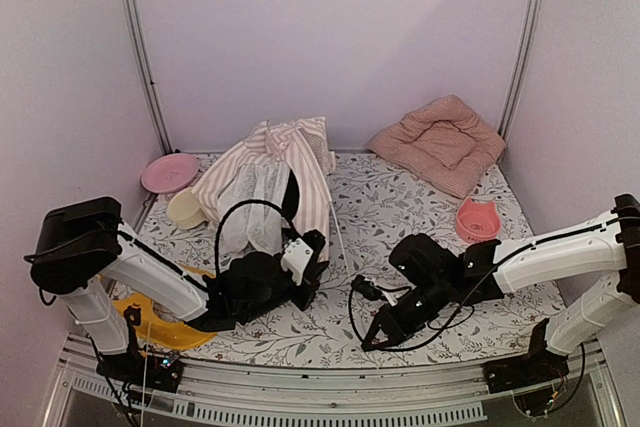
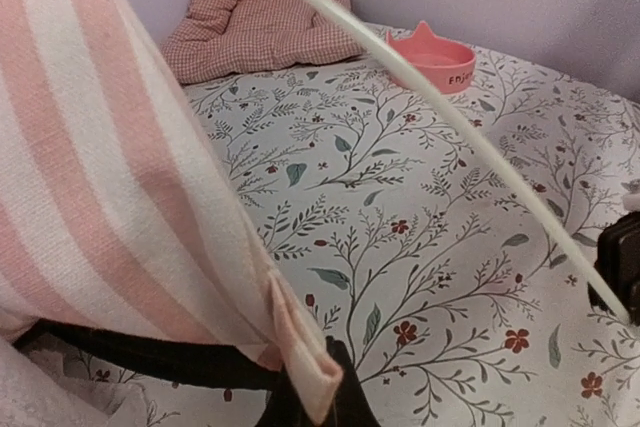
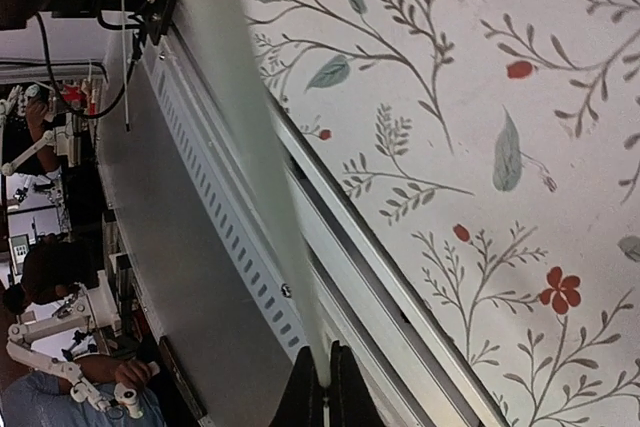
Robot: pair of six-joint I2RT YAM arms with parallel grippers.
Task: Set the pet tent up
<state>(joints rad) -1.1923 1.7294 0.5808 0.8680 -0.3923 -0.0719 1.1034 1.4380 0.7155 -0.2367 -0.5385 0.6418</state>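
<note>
Floral tablecloth [image 1: 400,197]: pink bowl [image 1: 477,219] near cushion [image 1: 438,142]; left end effector [image 2: 318,392] clamps pet tent [image 1: 265,177] hem, right end effector [image 3: 325,385] clamps pole [image 3: 250,147].

pink-and-white striped fabric tent [image 2: 90,177] fills left, hem pinched by left gripper [image 2: 315,402]; thin white pole [image 2: 450,117] arcs right; pink cat-eared bowl [image 2: 432,59] beyond.

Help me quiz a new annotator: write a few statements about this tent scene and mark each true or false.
1. The left claw is shut on the striped hem of the pet tent. True.
2. The right claw hangs open over the pink bowl. False: it is shut on the thin white pole, away from the bowl.
3. The checked cushion lies inside the tent. False: it lies at the back right, apart from the tent.
4. A pink plate sits by the left wall. True.
</note>
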